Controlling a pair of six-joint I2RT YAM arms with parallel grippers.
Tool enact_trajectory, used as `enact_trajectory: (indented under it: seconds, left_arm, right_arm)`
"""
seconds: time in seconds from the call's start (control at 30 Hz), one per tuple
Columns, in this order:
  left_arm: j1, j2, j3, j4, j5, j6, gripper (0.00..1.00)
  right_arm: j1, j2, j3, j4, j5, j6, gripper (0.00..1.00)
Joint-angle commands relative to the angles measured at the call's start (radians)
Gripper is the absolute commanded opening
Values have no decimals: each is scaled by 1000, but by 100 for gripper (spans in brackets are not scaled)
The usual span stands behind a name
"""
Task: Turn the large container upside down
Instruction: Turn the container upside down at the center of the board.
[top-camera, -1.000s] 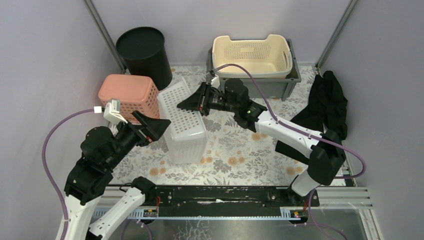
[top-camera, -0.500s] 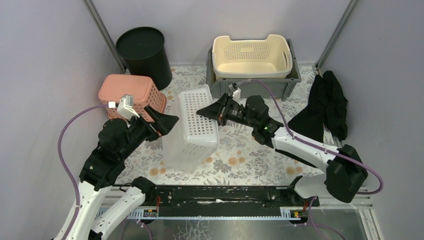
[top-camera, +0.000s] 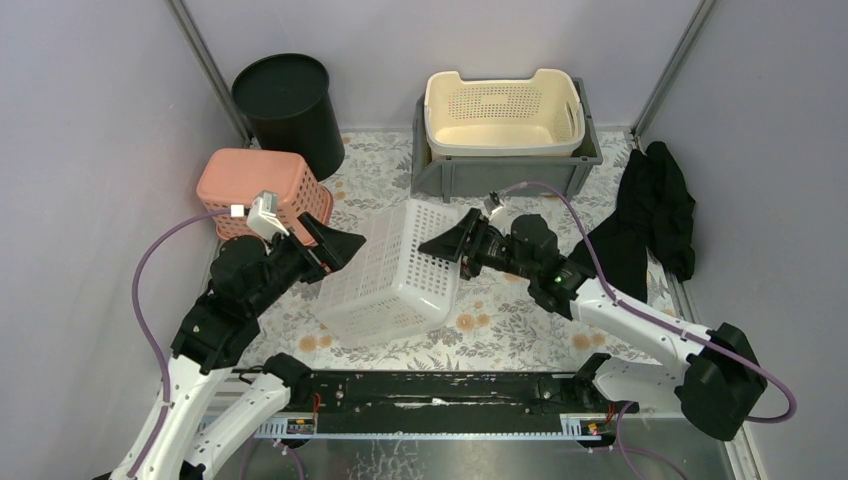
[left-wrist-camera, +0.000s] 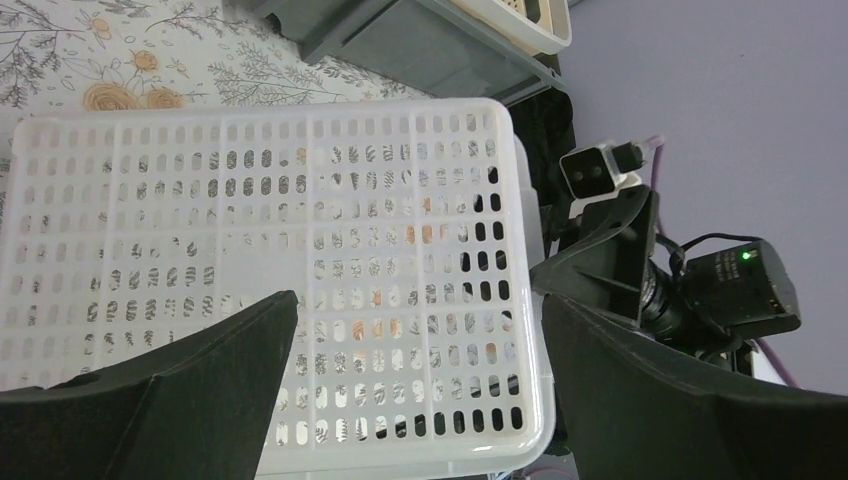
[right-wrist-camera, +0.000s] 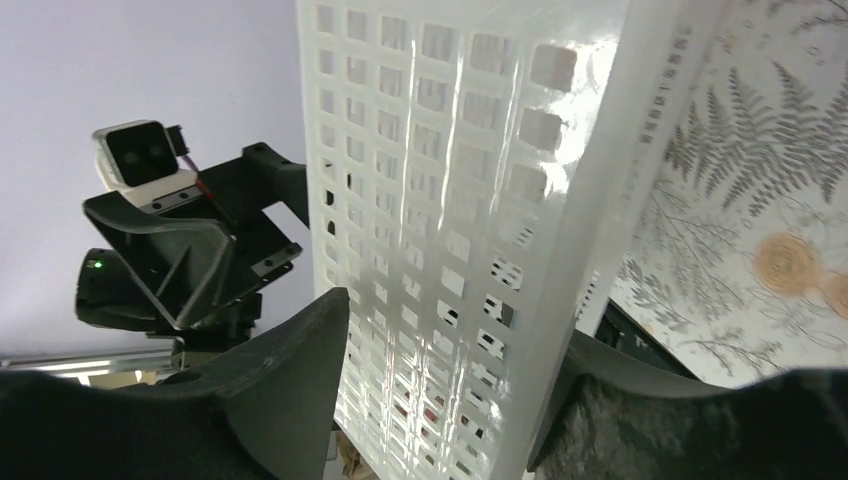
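The large container (top-camera: 390, 275) is a white perforated basket in the middle of the floral mat. It lies tilted, with its slotted base facing up. My left gripper (top-camera: 335, 245) is open wide at its left edge. In the left wrist view the container's base (left-wrist-camera: 270, 250) fills the space in front of the left gripper (left-wrist-camera: 418, 300). My right gripper (top-camera: 440, 245) is at the container's right side. In the right wrist view the right gripper (right-wrist-camera: 455, 320) has its jaws spread to either side of a corner of the container (right-wrist-camera: 450, 150).
A pink basket (top-camera: 258, 185) lies upside down at the back left, next to a black bin (top-camera: 285, 105). A cream basket (top-camera: 503, 110) sits in a grey crate (top-camera: 500, 172) at the back. Black cloth (top-camera: 650, 215) is piled at the right wall.
The container has tipped over from standing on its side to lying lower, base up. The right gripper came nearer and to the right and its jaws widened. The left gripper moved slightly right and down.
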Motion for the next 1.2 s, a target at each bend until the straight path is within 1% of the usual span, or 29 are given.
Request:
enact_trajectory:
  seconds: [0.0, 0.2, 0.4, 0.73, 1.0, 1.17]
  left_arm:
    - [5, -11, -21, 70, 27, -11, 100]
    - [5, -14, -45, 74, 37, -17, 100]
    - [5, -11, -53, 79, 43, -19, 100]
    - [5, -7, -60, 81, 50, -18, 100]
    - [5, -6, -67, 82, 55, -18, 100]
    - [5, -3, -72, 88, 57, -20, 100]
  right_arm:
    - [-17, -65, -68, -15, 27, -26, 65]
    - [-39, -111, -172, 18, 18, 7, 66]
    - [-54, -111, -222, 75, 5, 32, 68]
    - [-66, -9, -288, 336, -49, 123, 68]
    - [-70, 43, -319, 443, -64, 136, 68]
    - [-73, 92, -340, 557, -92, 159, 69]
